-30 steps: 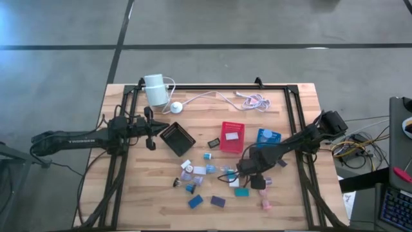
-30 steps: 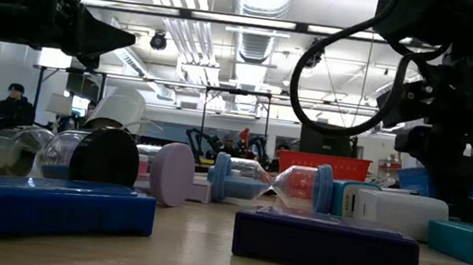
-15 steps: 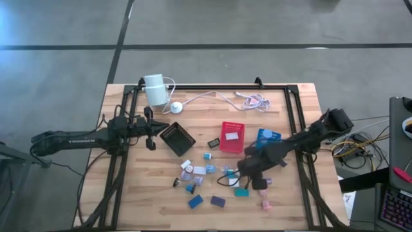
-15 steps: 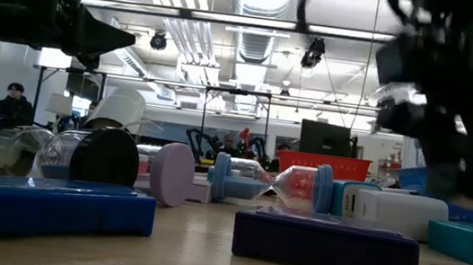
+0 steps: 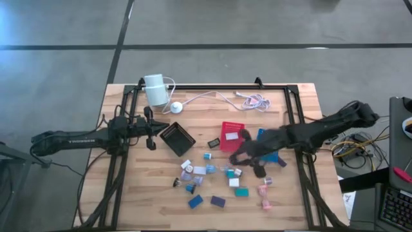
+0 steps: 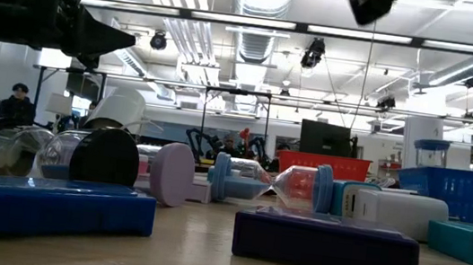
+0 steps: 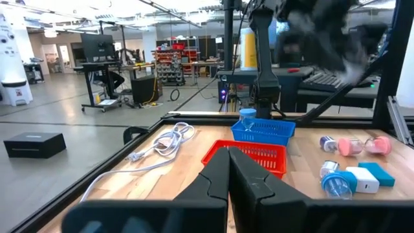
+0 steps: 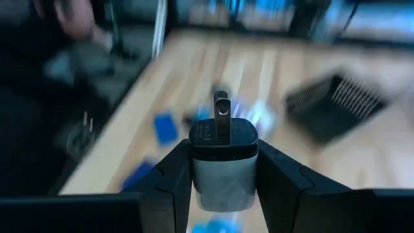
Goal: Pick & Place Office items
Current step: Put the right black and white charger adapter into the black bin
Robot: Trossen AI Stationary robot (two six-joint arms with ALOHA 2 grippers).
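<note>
With my right gripper clamped on a white block with a black cap, lifted at centre-right of the high view, I judge transport next, toward a tray.

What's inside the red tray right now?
The red tray holds one flat whitish piece. The right pincer, shut on a dark-topped block, hangs over the tray's front corner, so that part is covered.

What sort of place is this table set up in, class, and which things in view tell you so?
Probably a robotics lab or workshop: the wooden table stands on a bare concrete floor, the room behind has exposed ceiling ducts, and other work desks with monitors fill the hall.
</note>
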